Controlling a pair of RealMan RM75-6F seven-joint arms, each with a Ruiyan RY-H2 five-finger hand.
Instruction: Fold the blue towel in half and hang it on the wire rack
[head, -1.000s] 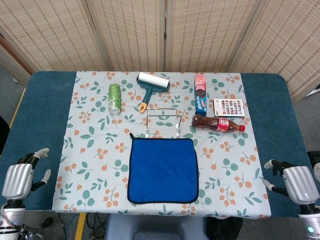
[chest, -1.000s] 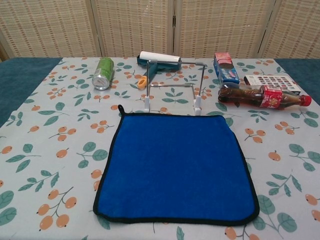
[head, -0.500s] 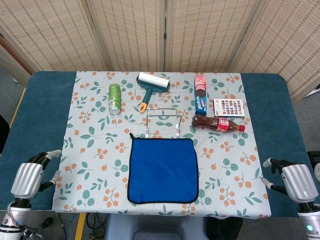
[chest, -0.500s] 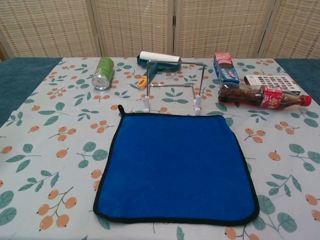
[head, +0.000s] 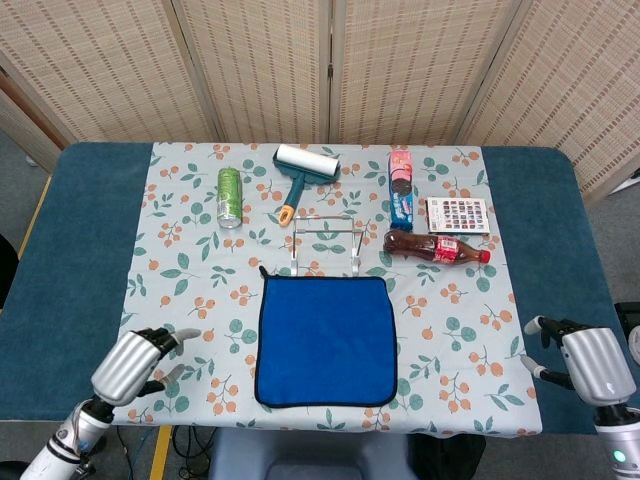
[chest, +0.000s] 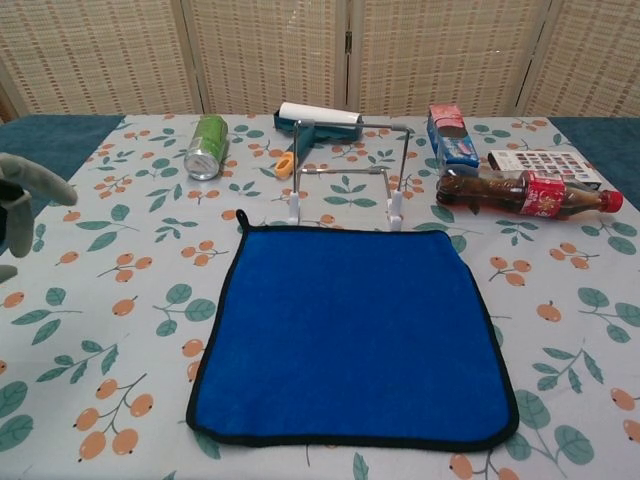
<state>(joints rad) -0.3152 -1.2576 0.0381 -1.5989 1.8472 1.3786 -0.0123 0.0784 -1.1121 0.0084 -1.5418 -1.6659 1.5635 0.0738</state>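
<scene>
Since the earlier frames only the left hand (head: 133, 363) has moved — inward from the table's left edge onto the floral cloth; towel and clutter unchanged, right hand (head: 590, 362) in place. Blue towel (head: 325, 340) lies flat, unfolded, at the near centre of the table, its far edge just short of the wire rack (head: 326, 243), which stands upright directly behind it. Towel is roughly square, so no long axis to speak of; the fold line that suits the rack looks to run left-right, near edge brought toward far edge. Left hand sits near the towel's near-left corner, fingers spread apart, holding nothing; in the chest view only its fingertips (chest: 40, 182) enter at the left margin. Right hand rests off the cloth at the near-right, well apart from the towel, fingers loosely spread, empty. Left hand is clearly the nearer — the towel lies to its right and slightly forward. Behind the rack: green can (head: 230, 196), lint roller (head: 301, 173), biscuit packet (head: 401, 187), cola bottle (head: 436, 246) lying on its side, small card (head: 458, 215).
</scene>
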